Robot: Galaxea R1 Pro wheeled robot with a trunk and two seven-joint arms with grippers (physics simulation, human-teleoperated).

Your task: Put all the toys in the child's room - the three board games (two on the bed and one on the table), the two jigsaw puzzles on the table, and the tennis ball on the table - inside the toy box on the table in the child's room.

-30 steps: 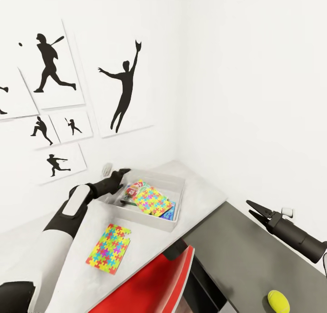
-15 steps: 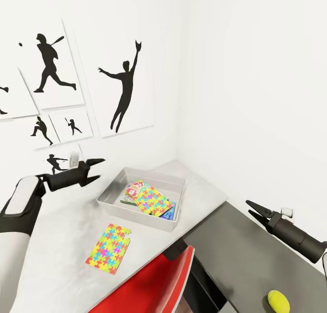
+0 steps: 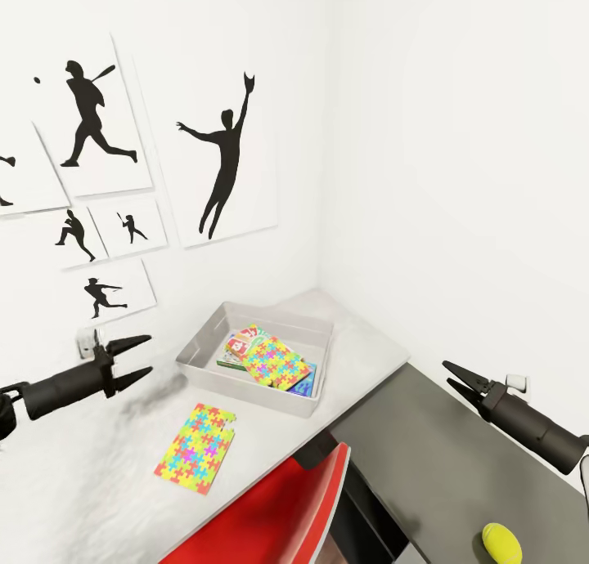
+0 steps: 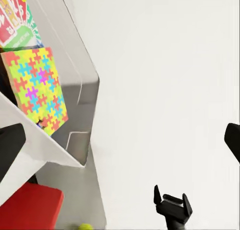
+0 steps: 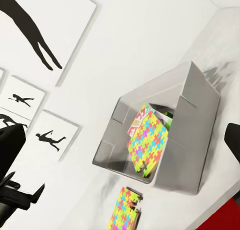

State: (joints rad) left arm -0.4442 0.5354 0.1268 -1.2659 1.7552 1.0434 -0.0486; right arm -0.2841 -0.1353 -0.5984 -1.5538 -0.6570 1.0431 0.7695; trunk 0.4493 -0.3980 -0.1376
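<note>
Moved: left gripper was over the toy box a moment ago; now it has pulled back and hangs over the table, well apart from the box. Nothing else has moved.
Left gripper: jaws spread wide, holding nothing.
Right gripper: jaws spread wide, holding nothing, up in the air over the dark grey top.
Toy box: sits on the table near the corner of the white walls.
In the box: one jigsaw puzzle lies on top. A red, green and white board game peeks out from under it. A blue board game peeks out at the other side.
Other jigsaw puzzle: lies flat on the table, outside the box, near its front wall.
Tennis ball: down low on the dark grey top, far from the box.
Red chair: beside the table edge.
Wall: black pictures of ball players.
</note>
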